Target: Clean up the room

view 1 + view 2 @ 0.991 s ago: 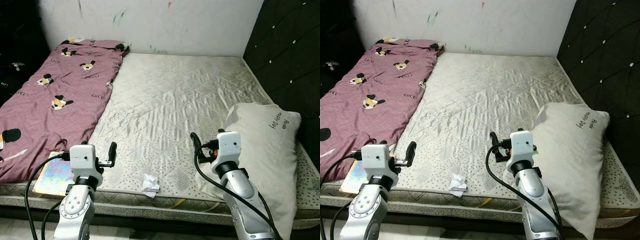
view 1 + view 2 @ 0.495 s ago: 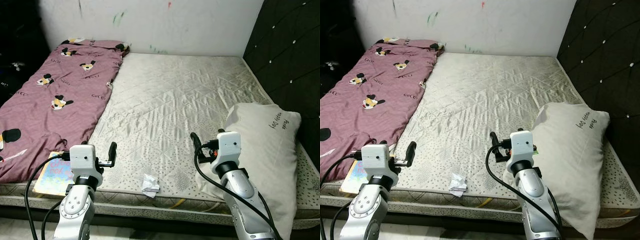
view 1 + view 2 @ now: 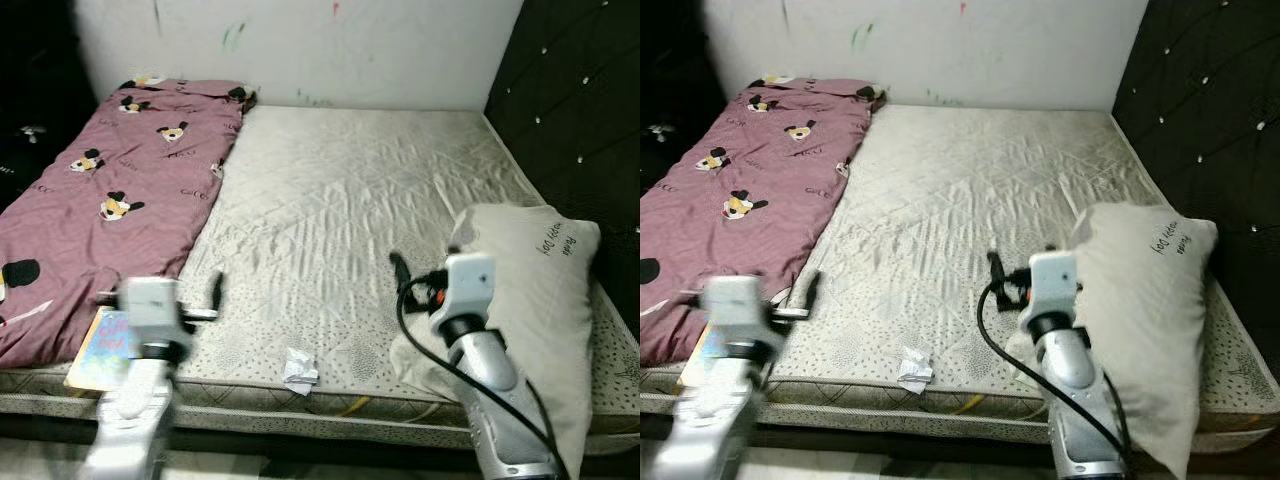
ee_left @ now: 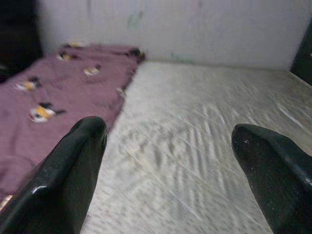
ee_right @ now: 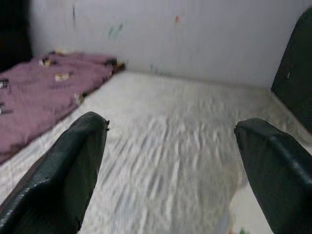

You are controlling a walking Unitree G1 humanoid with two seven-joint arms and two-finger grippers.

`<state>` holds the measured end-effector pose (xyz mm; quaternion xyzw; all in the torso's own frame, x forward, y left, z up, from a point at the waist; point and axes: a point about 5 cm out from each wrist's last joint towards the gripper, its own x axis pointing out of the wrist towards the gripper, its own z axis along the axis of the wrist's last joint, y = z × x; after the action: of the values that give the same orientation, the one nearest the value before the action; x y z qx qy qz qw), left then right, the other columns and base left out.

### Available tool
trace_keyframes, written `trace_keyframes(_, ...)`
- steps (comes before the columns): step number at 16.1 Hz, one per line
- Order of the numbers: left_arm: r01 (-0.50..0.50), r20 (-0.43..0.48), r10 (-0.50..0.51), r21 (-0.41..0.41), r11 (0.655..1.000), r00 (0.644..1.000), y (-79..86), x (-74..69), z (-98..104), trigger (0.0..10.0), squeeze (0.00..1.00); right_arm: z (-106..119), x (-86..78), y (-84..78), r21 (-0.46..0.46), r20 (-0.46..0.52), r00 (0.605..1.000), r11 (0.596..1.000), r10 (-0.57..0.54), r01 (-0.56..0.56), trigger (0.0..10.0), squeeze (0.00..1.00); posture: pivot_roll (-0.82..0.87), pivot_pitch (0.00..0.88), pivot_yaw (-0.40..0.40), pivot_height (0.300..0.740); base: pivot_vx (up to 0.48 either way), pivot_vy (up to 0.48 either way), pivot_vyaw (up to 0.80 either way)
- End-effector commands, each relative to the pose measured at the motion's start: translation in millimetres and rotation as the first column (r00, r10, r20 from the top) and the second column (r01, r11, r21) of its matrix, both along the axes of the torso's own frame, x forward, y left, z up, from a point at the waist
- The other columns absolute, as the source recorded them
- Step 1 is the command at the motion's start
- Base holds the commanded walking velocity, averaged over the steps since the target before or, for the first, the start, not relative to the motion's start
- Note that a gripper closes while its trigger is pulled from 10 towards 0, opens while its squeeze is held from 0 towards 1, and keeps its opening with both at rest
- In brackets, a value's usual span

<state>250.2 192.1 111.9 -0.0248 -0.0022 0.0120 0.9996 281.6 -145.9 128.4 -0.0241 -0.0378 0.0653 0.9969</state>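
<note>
A crumpled white scrap of paper [image 3: 299,368] lies on the grey quilted mattress [image 3: 350,200] near its front edge. A colourful book [image 3: 101,340] rests at the front left corner, at the edge of the pink blanket [image 3: 110,180]. My left gripper [image 3: 215,291], blurred, hovers above the front edge left of the paper; it is open with nothing between its fingers [image 4: 73,161]. My right gripper [image 3: 398,268] hovers right of the paper, beside the pillow [image 3: 535,300], also open and holding nothing, its fingers [image 5: 73,165] wide apart.
The pale pillow lies along the bed's right side against a dark padded wall [image 3: 570,100]. A white wall [image 3: 300,50] stands behind the bed. A yellow strip [image 3: 352,405] pokes out at the mattress's front edge. Dark space lies left of the blanket.
The left arm has shifted slightly to the left and is now blurred. The right arm has moved a little up and to the right. Paper, book and pillow lie as before.
</note>
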Motion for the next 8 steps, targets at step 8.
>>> trace_keyframes(8, -0.070, -0.239, 0.033, -0.145, 0.987, 0.970, -1.0, -13.9, -65, 10.0, 0.00, -41, -14.6, -8.9, 0.025, -0.145, 0.988, 0.998, -0.056, 0.060, 10.0, 0.00, 0.03, 0.000, 0.005, 0.740, 0.000, 0.000, 0.00)
